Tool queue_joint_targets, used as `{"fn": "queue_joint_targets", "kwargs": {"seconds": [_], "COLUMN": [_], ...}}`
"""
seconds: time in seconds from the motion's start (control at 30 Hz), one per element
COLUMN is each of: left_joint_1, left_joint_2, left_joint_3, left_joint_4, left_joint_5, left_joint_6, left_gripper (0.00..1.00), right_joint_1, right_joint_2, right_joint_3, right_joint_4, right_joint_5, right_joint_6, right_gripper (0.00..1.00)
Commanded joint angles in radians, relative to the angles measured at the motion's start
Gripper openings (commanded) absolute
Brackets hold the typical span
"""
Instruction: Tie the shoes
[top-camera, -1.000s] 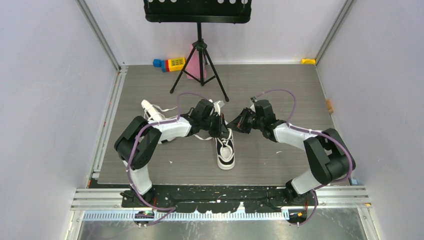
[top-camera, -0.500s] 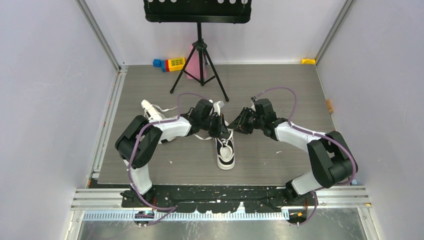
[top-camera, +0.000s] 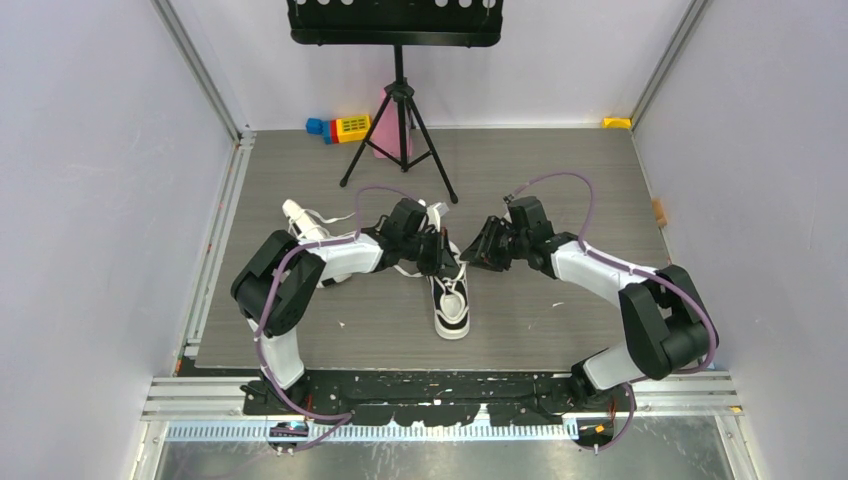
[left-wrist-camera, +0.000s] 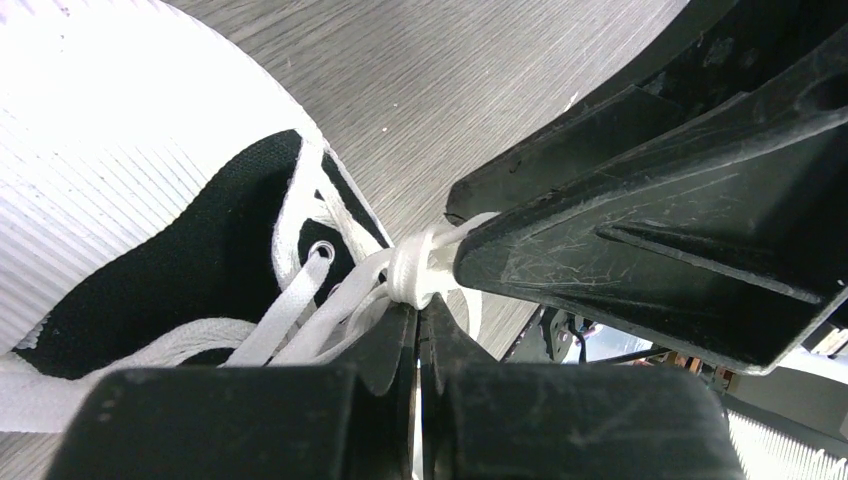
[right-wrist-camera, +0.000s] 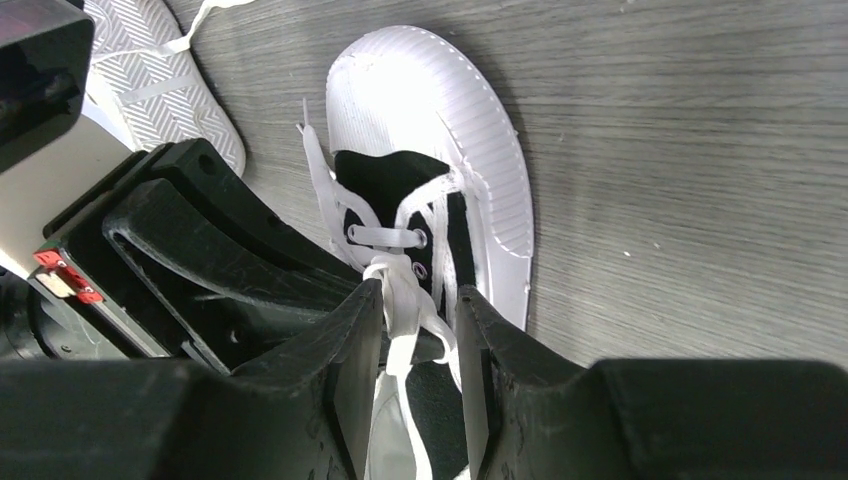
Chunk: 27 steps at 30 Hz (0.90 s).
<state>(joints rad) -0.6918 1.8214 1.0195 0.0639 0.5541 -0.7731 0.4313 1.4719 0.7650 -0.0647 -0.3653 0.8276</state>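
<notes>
One of the shoes (top-camera: 450, 300) stands upright mid-table, black with a white toe cap, toe toward the back. Its white laces meet in a knot (left-wrist-camera: 415, 275) at the tips of my left gripper (left-wrist-camera: 418, 310), which is shut on the lace just behind the knot. My right gripper (right-wrist-camera: 420, 300) hovers over the same shoe (right-wrist-camera: 385, 180) with its fingers open. A loose lace strand (right-wrist-camera: 400, 340) hangs between them, unclamped. The two grippers (top-camera: 440, 255) (top-camera: 482, 250) face each other over the shoe's tongue. The other shoe (top-camera: 300, 222) lies on its side behind my left arm.
A black music stand's tripod (top-camera: 400, 130) stands at the back centre, with coloured toy blocks (top-camera: 340, 127) and a pink object (top-camera: 385, 135) beside it. A small yellow item (top-camera: 616, 122) sits in the far right corner. Pale walls close in both sides.
My right gripper has opened from shut and let go of the lace, backing off slightly to the right. My left gripper has stayed shut in place at the knot.
</notes>
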Motion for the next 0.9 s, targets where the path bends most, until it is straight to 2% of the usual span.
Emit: {"fn": "queue_joint_targets", "kwargs": {"seconds": [0.0, 0.13, 0.23, 0.33, 0.87], "left_joint_1": [-0.001, -0.001, 0.0, 0.0, 0.0], "left_joint_2": [0.01, 0.01, 0.009, 0.008, -0.016], "left_joint_3": [-0.004, -0.003, -0.002, 0.0, -0.044], "left_joint_4": [-0.015, -0.019, -0.024, -0.032, -0.038], "left_joint_5": [0.026, 0.027, 0.028, 0.034, 0.13], "left_joint_6": [0.029, 0.031, 0.033, 0.036, 0.037], "left_gripper": [0.0, 0.0, 0.0, 0.0, 0.0], "right_joint_1": [0.007, 0.007, 0.007, 0.007, 0.037], "right_joint_2": [-0.058, -0.07, -0.073, -0.071, -0.014], "right_joint_3": [0.045, 0.052, 0.057, 0.067, 0.257], "right_joint_4": [-0.047, -0.065, -0.069, -0.07, -0.065], "right_joint_5": [0.038, 0.045, 0.041, 0.032, -0.024], "right_joint_6": [-0.038, -0.043, -0.043, -0.042, -0.068], "right_gripper": [0.39, 0.3, 0.2, 0.02, 0.0]}}
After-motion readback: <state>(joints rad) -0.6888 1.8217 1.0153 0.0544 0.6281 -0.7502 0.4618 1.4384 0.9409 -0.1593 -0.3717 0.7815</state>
